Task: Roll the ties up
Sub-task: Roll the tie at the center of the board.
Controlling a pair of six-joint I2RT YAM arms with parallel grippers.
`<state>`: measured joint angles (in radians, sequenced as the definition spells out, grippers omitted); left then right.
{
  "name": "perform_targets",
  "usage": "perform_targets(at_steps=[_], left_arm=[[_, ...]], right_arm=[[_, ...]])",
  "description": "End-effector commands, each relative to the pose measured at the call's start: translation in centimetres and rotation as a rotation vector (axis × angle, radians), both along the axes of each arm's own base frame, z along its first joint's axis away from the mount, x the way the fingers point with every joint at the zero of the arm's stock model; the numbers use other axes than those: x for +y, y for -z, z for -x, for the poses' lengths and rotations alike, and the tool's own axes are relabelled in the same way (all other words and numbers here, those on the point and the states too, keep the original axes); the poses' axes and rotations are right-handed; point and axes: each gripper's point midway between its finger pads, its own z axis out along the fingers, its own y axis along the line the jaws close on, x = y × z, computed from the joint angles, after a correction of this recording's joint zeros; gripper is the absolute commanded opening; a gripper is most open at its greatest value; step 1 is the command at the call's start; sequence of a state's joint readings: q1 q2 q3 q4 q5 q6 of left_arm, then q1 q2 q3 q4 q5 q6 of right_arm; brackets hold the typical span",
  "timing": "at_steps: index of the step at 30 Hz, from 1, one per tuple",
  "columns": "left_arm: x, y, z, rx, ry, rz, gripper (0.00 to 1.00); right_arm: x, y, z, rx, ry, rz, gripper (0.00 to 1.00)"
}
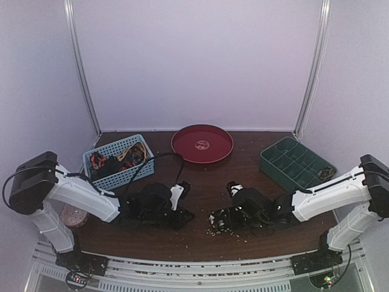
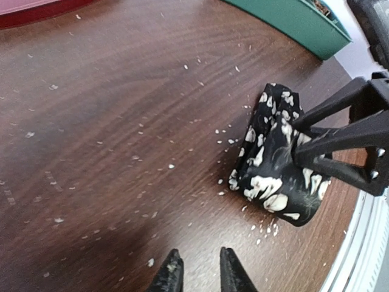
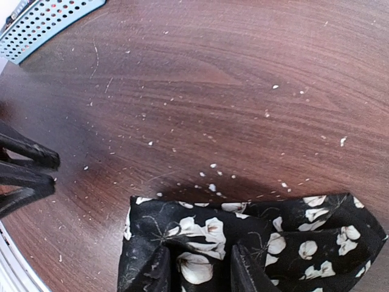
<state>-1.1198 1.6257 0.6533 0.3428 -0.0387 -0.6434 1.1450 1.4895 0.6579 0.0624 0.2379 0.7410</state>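
Right wrist view: black fabric necktie with white flower print point(image 3: 292, 237) bunched under the right gripper point(image 3: 200, 250)

The necktie is folded into a short, thick bundle on the dark brown wooden table point(image 3: 231, 91), at the near side, a little right of centre. Its long axis runs roughly left to right, along the table's near edge. Across the bottom of the right wrist view it reaches from one blunt folded end at the left to a looser corner at the right. The right gripper bears on it from above with its fingers partly closed, a pleat of the printed cloth pinched between them.

The left gripper point(image 2: 200, 271) is just left of the bundle, apart from it. Its fingers point(image 2: 172, 277) stand a narrow gap apart with only bare table showing between them, and it holds nothing. Pale crumbs point(image 2: 173, 165) lie scattered around the necktie.

Far left stands a light blue perforated plastic basket point(image 1: 120, 179) holding a tangle of dark and orange ties point(image 1: 115, 159). A round red tray point(image 1: 180, 152) sits at the far middle; a small pale mark at its centre is too small to read. A dark green compartment tray point(image 1: 279, 173) stands far right.
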Motion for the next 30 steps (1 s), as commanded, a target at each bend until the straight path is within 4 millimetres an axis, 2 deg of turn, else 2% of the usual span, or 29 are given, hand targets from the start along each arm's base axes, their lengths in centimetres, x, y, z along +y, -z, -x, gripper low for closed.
perform_targets(at_steps=[1, 8, 13, 15, 18, 22, 27, 30], left_arm=[[-3.9, -1.6, 0.5, 0.011, 0.069, 0.098, 0.19], [-6.5, -1.1, 1.2, 0.058, 0.124, 0.165, 0.16], [-8.1, -1.4, 1.4, 0.089, 0.151, 0.222, 0.21], [-8.3, -1.7, 1.4, 0.107, 0.140, 0.261, 0.25], [-7.8, -1.7, 0.8, 0.135, 0.101, 0.266, 0.25], [-5.0, -1.2, -0.8, 0.149, 0.000, 0.205, 0.28], [1.1, -0.6, -2.8, 0.150, -0.147, 0.126, 0.27], [4.5, -1.3, -3.3, 0.130, -0.219, 0.107, 0.27]], right_arm=[[-2.2, 0.7, -0.1, 0.002, 0.018, -0.018, 0.32], [-3.7, 1.3, -0.6, 0.031, 0.039, -0.139, 0.30], [-4.2, 1.5, -0.4, 0.060, 0.033, -0.219, 0.30], [-4.2, 1.7, -0.1, 0.077, 0.030, -0.244, 0.30], [-4.1, 1.6, 0.4, 0.106, 0.045, -0.302, 0.30], [-3.3, 1.0, 0.3, 0.137, 0.080, -0.395, 0.30], [-1.6, 0.8, -0.4, 0.160, 0.130, -0.446, 0.30], [0.2, 0.8, -0.6, 0.179, 0.143, -0.455, 0.30]])
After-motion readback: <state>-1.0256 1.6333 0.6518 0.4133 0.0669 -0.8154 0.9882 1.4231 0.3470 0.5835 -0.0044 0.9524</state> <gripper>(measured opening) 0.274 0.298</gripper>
